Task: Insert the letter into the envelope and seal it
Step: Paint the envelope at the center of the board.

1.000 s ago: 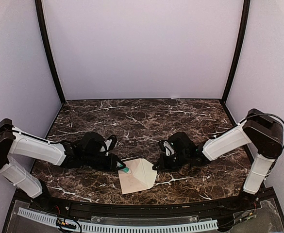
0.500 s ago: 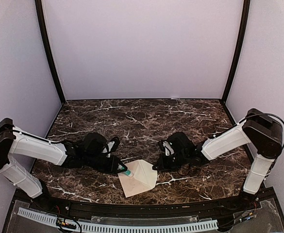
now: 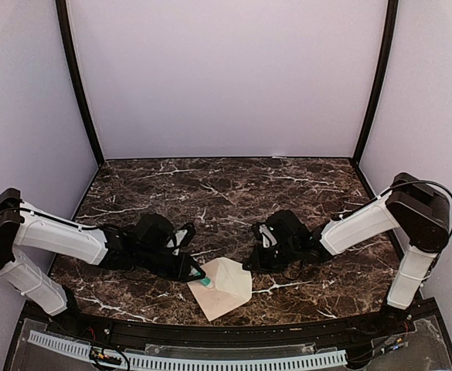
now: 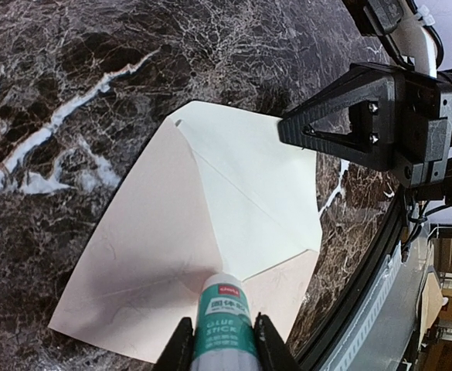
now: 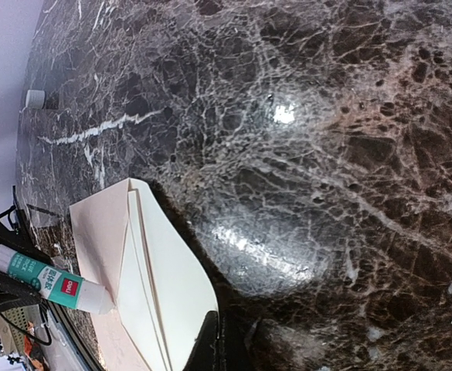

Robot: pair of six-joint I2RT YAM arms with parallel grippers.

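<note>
The cream envelope (image 3: 224,292) lies near the table's front edge, its pale triangular flap (image 4: 256,201) open and lifted at the right. My left gripper (image 4: 222,331) is shut on a green-and-white glue stick (image 4: 222,317), whose tip rests on the envelope (image 4: 148,247) just below the flap. My right gripper (image 5: 222,336) is shut, pinching the flap's curved edge (image 5: 171,286). From the right wrist the glue stick (image 5: 48,283) shows at the envelope's left side. The letter does not show as a separate sheet; thin layered paper edges lie under the flap.
Dark marble table (image 3: 226,193) with lilac walls on three sides. A small white cap-like piece (image 5: 34,98) stands far off on the marble. The black front rail (image 4: 380,263) runs close in front of the envelope's near edge.
My left gripper has slid the glue stick rightward and toward the front edge across the envelope. The envelope has shifted slightly with it. The right gripper has stayed put.
</note>
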